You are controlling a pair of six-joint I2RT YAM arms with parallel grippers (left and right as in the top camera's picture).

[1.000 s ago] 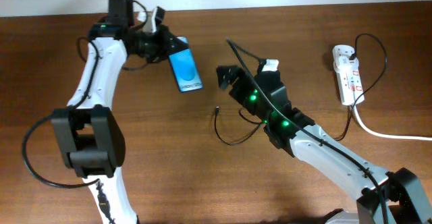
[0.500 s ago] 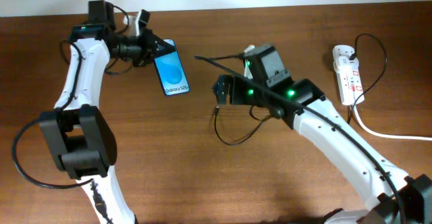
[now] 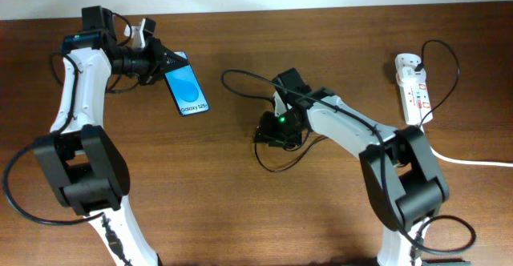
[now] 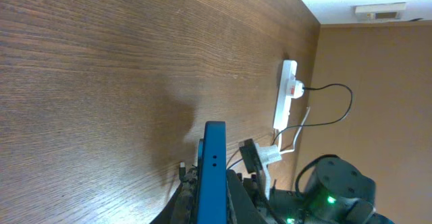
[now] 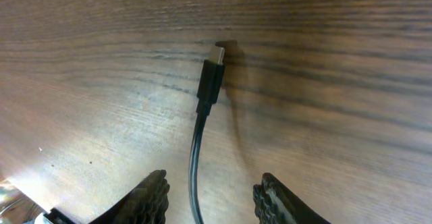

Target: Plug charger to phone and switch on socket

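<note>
My left gripper (image 3: 166, 66) is shut on the top end of the phone (image 3: 188, 91), which hangs tilted over the table's left half with its blue screen showing. In the left wrist view the phone (image 4: 214, 163) is edge-on between the fingers. The charger (image 3: 261, 157) loops on the wood at centre. Its plug tip (image 5: 210, 81) lies flat, and the cable runs back between the fingers of my right gripper (image 5: 209, 200). That gripper's jaws stand apart on either side of the cable without touching it. The right gripper (image 3: 268, 130) sits low over the plug end.
The socket (image 3: 413, 86) lies at the far right, with a thick white cord (image 3: 461, 159) running off the right edge and a black cable plugged into it. The socket (image 4: 289, 92) also shows in the left wrist view, beyond the right arm (image 4: 334, 190).
The left arm carried the phone leftwards and kept its screen facing up. The right arm swung round and dropped over the charger's plug end, and its jaws narrowed around the cable.
</note>
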